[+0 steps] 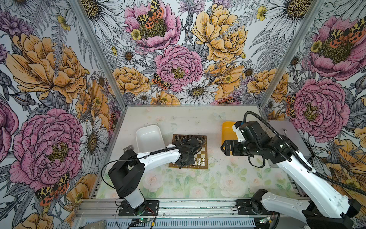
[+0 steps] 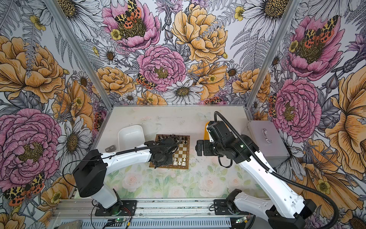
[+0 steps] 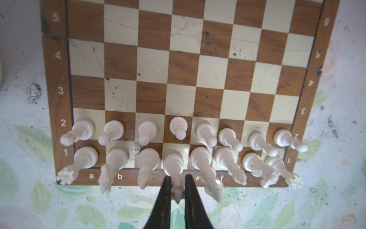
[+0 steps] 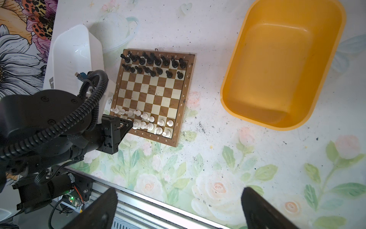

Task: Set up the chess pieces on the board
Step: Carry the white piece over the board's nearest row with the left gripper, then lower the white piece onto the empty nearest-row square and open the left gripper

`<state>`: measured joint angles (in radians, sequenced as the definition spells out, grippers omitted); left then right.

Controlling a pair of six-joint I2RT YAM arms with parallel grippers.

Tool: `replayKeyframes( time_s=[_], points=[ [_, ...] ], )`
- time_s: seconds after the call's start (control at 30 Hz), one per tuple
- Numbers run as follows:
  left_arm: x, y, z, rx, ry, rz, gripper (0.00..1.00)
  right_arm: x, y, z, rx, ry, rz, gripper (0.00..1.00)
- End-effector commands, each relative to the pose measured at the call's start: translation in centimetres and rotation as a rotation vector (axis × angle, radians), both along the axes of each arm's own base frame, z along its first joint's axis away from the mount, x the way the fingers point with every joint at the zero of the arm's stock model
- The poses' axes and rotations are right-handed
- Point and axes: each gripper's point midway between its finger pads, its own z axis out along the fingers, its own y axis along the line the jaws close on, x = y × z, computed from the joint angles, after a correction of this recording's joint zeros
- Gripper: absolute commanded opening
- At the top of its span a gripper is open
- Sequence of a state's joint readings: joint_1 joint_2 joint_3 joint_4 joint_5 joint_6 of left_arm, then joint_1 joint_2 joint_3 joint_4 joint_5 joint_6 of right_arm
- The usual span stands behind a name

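Left wrist view shows a tall white plastic chess piece [image 3: 173, 162] standing in the row marked 1 of the small brown-and-cream checked board [image 3: 186, 65], its top pinched by the black left gripper [image 3: 177, 176], which should open slowly, then lift straight up.

**Left arm** [image 1: 160, 157]: the white forearm is stretched roughly level toward the middle of the cell. The black wrist [image 1: 187, 156] is bent downward.

**Left gripper** [image 3: 177, 178]: it points down. The two black fingers [image 3: 164, 202] stand nearly together, clamped on the top of a white chessman [image 3: 173, 162]. The chessman's upper end is blurred in the left wrist view.

**Right arm** [image 1: 316, 188]: the white link slants up and inward. The black wrist [image 1: 255, 146] is turned level and aimed toward the middle.

**Right gripper** [image 4: 178, 191]: it is held in the air, clear of contact. The jaws are spread wide apart and empty.
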<state>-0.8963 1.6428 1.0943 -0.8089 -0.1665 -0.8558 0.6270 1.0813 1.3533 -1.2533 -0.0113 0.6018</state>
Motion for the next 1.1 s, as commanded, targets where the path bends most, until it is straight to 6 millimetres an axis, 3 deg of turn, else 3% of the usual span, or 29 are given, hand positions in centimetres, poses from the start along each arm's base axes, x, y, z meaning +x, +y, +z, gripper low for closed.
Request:
replayKeyframes(
  time_s=[0.0, 0.7, 1.07],
  points=[
    [0.3, 0.5, -0.3, 0.005, -0.006, -0.004, 0.11, 0.4, -0.2, 1.1, 0.002, -0.034, -0.008, 1.00],
    [0.6, 0.3, 0.5, -0.013, -0.027, -0.015, 0.20, 0.6, -0.2, 1.1, 0.000, -0.029, -0.014, 1.00],
    [1.1, 0.2, 2.6, -0.051, -0.070, -0.008, 0.31, 0.8, 0.0, 1.2, 0.000, -0.032, -0.012, 1.00]
  ],
)
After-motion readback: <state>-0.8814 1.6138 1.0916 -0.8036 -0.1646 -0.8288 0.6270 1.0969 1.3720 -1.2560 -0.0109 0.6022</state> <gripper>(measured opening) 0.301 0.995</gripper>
